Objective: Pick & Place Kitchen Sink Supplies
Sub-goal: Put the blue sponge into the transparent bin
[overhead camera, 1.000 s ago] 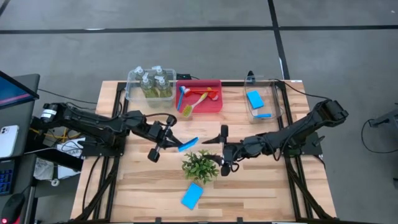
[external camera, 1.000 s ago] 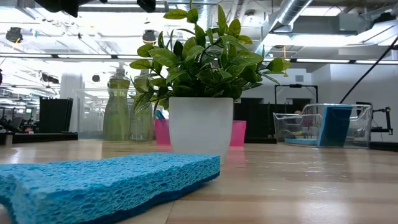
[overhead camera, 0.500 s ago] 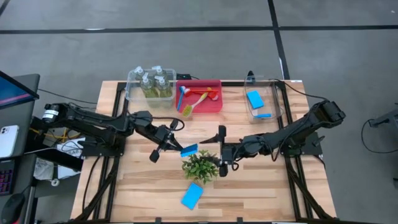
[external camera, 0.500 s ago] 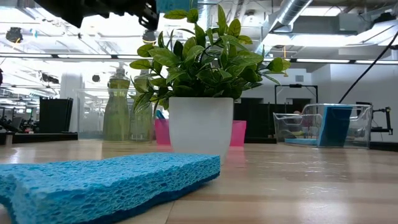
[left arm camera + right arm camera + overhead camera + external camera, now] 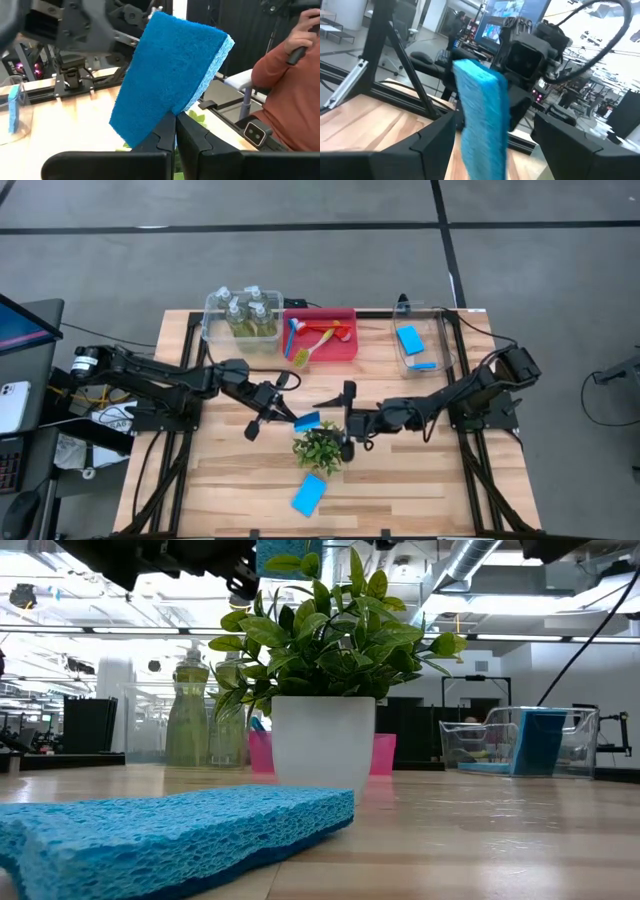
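Note:
My left gripper (image 5: pixel 292 418) is shut on a blue sponge (image 5: pixel 307 421) held in the air over the table's middle, just above a small leafy plant (image 5: pixel 320 446) in a white pot (image 5: pixel 322 740). My right gripper (image 5: pixel 336 423) is open. Its two fingers stand on either side of that sponge (image 5: pixel 481 117) without touching it. A second blue sponge (image 5: pixel 309 494) lies flat on the table near the front edge. It fills the low view's foreground (image 5: pixel 170 835). My left gripper pinches the sponge between its two fingers (image 5: pixel 165 135) at one edge (image 5: pixel 167 111), on its two broad faces. The fingers come level from the table's left. The sponge is lifted clear and sticks out past the fingertips, tilted.
A clear bin (image 5: pixel 240 315) with small bottles stands at the far left. A red bin (image 5: pixel 320 335) with brushes stands next to it. A clear bin (image 5: pixel 418 345) with blue sponges stands at the far right. A person in a red sleeve (image 5: pixel 290 85) is beyond the table.
My left gripper has lowered the sponge a little over the plant. My right gripper has moved toward the table's left, so that its open fingers now stand around the sponge.

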Robot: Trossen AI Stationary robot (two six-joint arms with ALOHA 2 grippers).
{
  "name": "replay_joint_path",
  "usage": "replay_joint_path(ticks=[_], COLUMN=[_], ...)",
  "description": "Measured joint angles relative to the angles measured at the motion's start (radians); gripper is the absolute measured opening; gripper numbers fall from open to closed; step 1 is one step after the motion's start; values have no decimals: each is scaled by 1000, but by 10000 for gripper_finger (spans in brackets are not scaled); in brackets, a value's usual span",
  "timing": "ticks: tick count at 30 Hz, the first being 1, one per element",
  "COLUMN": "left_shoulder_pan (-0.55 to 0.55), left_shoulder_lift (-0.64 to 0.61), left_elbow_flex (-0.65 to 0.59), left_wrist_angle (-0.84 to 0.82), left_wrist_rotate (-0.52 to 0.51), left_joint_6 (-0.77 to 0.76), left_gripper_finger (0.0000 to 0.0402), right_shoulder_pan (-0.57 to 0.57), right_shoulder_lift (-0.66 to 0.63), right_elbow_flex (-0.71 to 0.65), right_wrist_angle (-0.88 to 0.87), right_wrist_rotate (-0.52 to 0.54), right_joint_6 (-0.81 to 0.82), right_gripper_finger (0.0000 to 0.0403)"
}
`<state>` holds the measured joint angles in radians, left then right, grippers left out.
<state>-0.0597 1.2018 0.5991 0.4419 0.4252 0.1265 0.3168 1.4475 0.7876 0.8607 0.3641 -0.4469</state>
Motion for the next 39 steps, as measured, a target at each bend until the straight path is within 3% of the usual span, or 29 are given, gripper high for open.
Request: replay_joint_path(ticks=[6, 10, 18, 27, 35, 39], left_shoulder_pan=[21, 21, 21, 19, 19, 20], left_shoulder_lift=[0, 0, 0, 1, 0, 0], left_elbow_flex=[0, 0, 0, 0, -1, -1], left_wrist_angle=[0, 0, 5, 70, 106, 109], left_wrist_rotate=[-2, -1, -1, -22, -136, -164], left_joint_6=[-3, -3, -2, 35, 37, 37], left_gripper_finger=[8, 8, 8, 15, 85, 123], right_shoulder_pan=[3, 3, 3, 3, 4, 6], right_shoulder_lift=[0, 0, 0, -2, -2, -14], right_elbow_flex=[0, 0, 0, 2, 1, 1], right_wrist_angle=[5, 0, -33, -35, -48, -69], right_wrist_rotate=[0, 0, 0, 0, 11, 84], right_joint_6=[0, -4, -35, -42, -50, -69], right_gripper_finger=[253, 215, 19, 8, 6, 4])
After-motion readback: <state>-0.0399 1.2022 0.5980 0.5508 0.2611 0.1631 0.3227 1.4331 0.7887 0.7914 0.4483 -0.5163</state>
